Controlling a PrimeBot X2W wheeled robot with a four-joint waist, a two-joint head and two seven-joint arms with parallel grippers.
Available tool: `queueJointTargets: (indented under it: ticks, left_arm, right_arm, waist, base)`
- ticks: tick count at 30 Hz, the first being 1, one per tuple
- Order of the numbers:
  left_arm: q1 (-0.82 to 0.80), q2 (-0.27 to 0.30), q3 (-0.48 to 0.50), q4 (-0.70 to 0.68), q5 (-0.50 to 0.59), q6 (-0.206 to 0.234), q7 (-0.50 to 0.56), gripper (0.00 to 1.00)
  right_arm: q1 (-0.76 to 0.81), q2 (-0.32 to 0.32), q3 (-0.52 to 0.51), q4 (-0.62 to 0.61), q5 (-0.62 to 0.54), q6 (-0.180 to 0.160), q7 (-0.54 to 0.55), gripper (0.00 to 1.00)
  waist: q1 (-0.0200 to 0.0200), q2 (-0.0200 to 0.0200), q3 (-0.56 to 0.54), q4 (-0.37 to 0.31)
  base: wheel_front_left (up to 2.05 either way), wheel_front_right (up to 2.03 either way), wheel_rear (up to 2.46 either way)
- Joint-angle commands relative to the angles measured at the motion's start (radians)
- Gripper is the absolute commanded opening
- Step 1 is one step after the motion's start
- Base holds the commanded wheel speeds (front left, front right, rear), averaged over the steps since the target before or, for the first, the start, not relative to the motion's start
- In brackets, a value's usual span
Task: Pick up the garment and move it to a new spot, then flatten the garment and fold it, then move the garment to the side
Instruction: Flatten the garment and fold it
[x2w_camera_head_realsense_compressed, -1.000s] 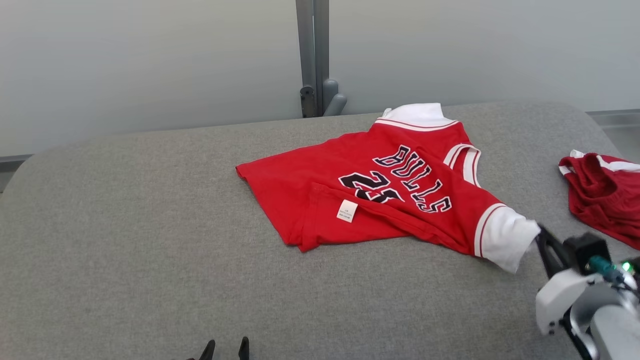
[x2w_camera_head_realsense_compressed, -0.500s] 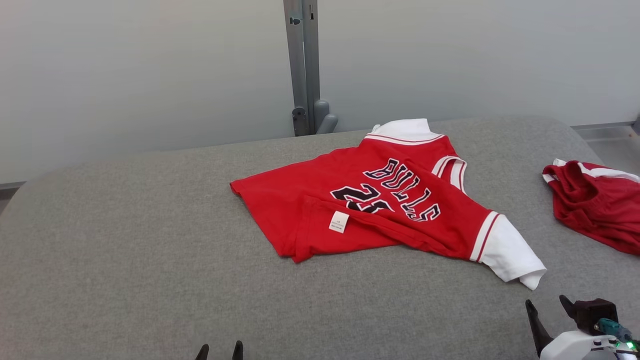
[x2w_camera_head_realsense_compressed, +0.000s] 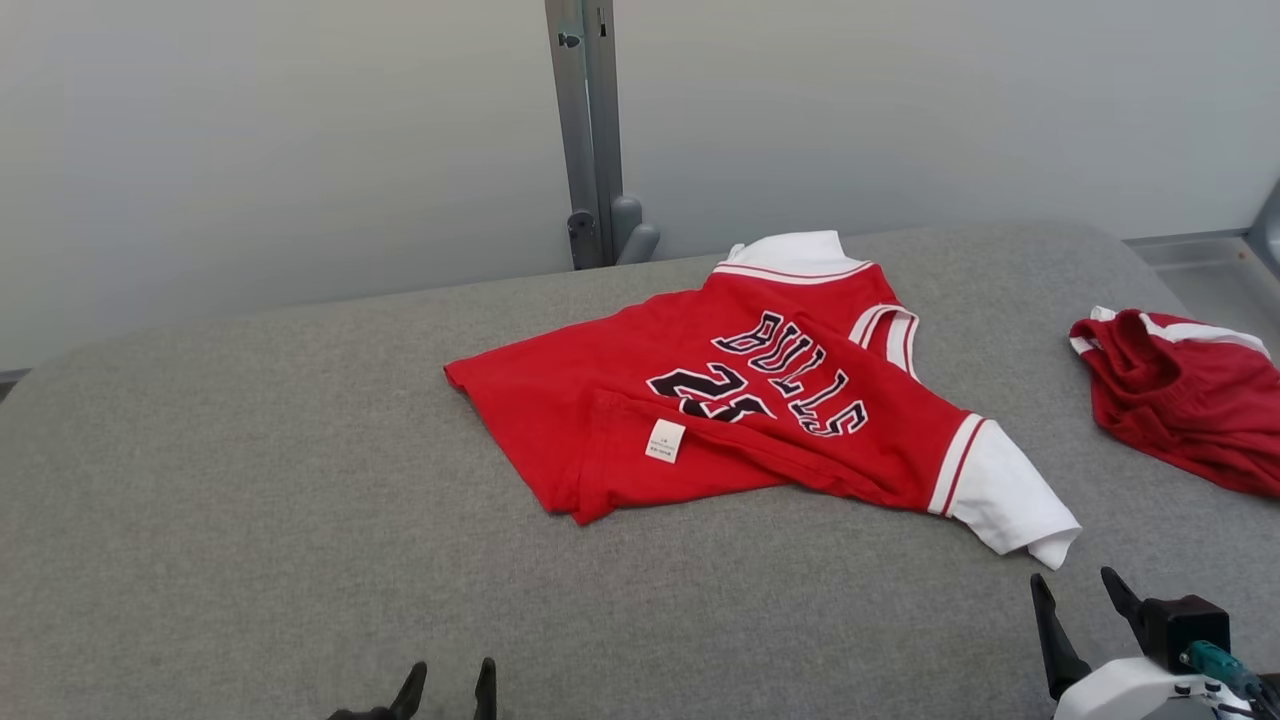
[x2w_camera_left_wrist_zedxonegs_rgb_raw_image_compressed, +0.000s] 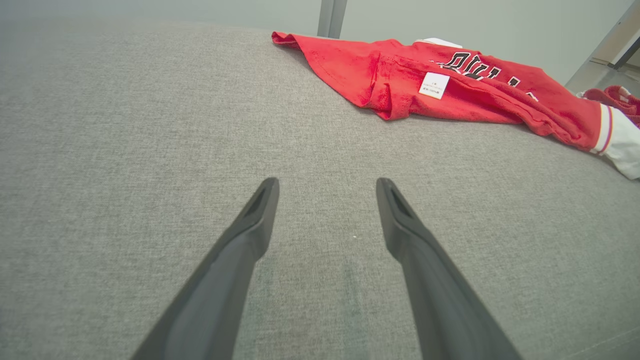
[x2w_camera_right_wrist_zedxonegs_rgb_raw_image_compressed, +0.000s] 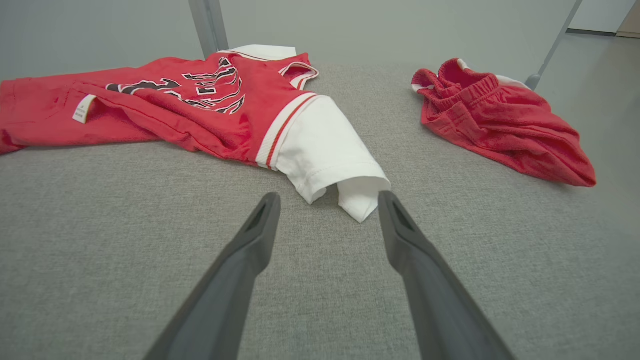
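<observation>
Garment (x2w_camera_head_realsense_compressed: 740, 400), a red jersey with white sleeves, lay near the middle of the grey padded table (x2w_camera_head_realsense_compressed: 250, 450), apart from both grippers; one second earlier our right gripper (x2w_camera_head_realsense_compressed: 1072, 577) was pinched at the tip of the white sleeve (x2w_camera_head_realsense_compressed: 1005, 495), and now its two fingers stood spread wide and drawn back, just short of that sleeve, which rested on the cloth by itself; the whole head view had shifted also, so we took that as the camera moving, not the jersey. We judged that the pull on the sleeve was finished and the shirt let go; yet the flattening was not complete, because the lower hem was turned over (the white label (x2w_camera_head_realsense_compressed: 665, 440) showed there) and the sleeve end was doubled under. Our left gripper (x2w_camera_head_realsense_compressed: 454, 665) hung with fingers spread too, holding nothing, well apart from the jersey. We counted: one jersey; one label; one other red garment (x2w_camera_head_realsense_compressed: 1180, 410) at the right; two grippers; one grey post (x2w_camera_head_realsense_compressed: 580, 130) behind the table.
</observation>
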Motion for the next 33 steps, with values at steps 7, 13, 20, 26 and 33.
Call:
queueJointTargets:
  ticks: [7, 13, 20, 26, 33]
  left_arm:
    - [-0.167, 0.004, -0.041, -0.003, 0.026, -0.016, 0.000, 1.00]
    - [-0.382, 0.004, -0.073, 0.048, 0.057, -0.033, 0.000, 1.00]
    - [-0.634, 0.008, -0.094, 0.223, 0.104, -0.061, 0.000, 1.00]
    - [-0.779, 0.020, -0.128, 0.447, 0.070, -0.073, 0.002, 1.00]
    - [-0.885, 0.047, -0.217, 0.583, -0.041, -0.073, 0.001, 1.00]
  right_arm:
    - [-0.048, 0.025, 0.019, -0.052, -0.013, -0.002, -0.003, 1.00]
    - [-0.117, 0.037, 0.064, -0.086, -0.003, -0.001, -0.003, 1.00]
    - [-0.201, 0.051, 0.106, -0.115, 0.016, -0.001, -0.003, 1.00]
    - [-0.238, 0.069, 0.123, -0.132, 0.014, -0.002, -0.003, 1.00]
    - [-0.255, 0.078, 0.114, -0.146, 0.009, -0.002, -0.003, 1.00]
  waist:
    - [0.0000, 0.0000, 0.099, -0.030]
    - [0.0000, 0.0000, 0.206, -0.084]
    - [0.0000, 0.0000, 0.326, -0.155]
    - [0.0000, 0.0000, 0.385, -0.206]
    - [0.0000, 0.0000, 0.432, -0.229]
  base:
    - [0.00, 0.00, 0.00]
    - [0.00, 0.00, 0.00]
    - [0.00, 0.00, 0.00]
    - [0.00, 0.00, 0.00]
    - [0.00, 0.00, 0.00]
